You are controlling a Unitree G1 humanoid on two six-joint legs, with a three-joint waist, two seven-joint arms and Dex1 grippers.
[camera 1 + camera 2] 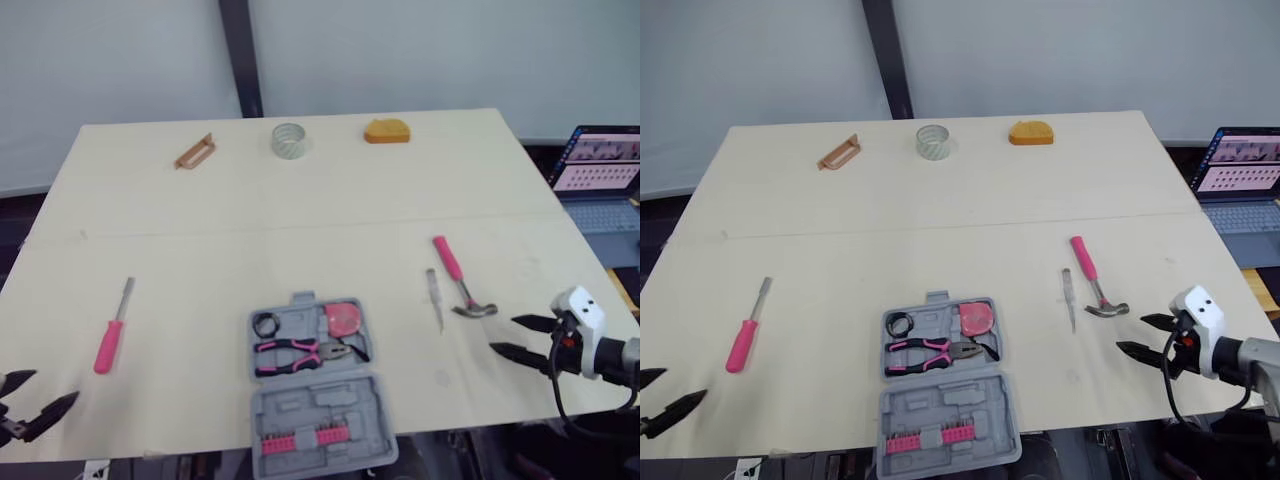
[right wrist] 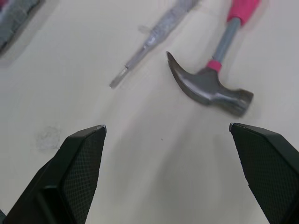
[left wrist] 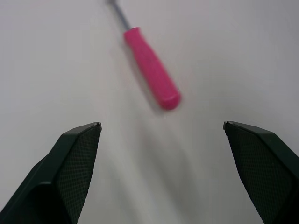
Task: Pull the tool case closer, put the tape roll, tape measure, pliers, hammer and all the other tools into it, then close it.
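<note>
The case (image 1: 318, 402) lies open at the bottom centre of the frame, close to the near edge of the surface (image 1: 300, 220). Its upper half holds the pliers (image 1: 300, 352), a pink tape measure (image 1: 344, 319) in the upper right corner and a small black ring (image 1: 266, 324) in the upper left corner. The lower half carries a row of pink bits (image 1: 303, 438).

The other tools lie outside the case. The hammer (image 1: 458, 280) lies at right of centre, pink handle pointing up the frame and steel head toward the bottom, with a slim grey tool (image 1: 434, 296) just beside it on its left, apart from it. A pink screwdriver (image 1: 110, 340) lies at the left, well apart from the case, blade pointing up the frame. Along the top of the surface sit a brown handle-like piece (image 1: 195, 152), a clear glass cup and an orange object (image 1: 387, 131), in that order from left to right. A laptop (image 1: 600, 165) shows at the right edge.

The left end effector (image 1: 56, 385) hangs at the bottom left corner, released, fingers spread and grasping nothing - the screwdriver handle lies ahead of it. The right end effector (image 1: 501, 334) is at the lower right, likewise spread wide and empty, its tips near the hammer head but not touching it.
</note>
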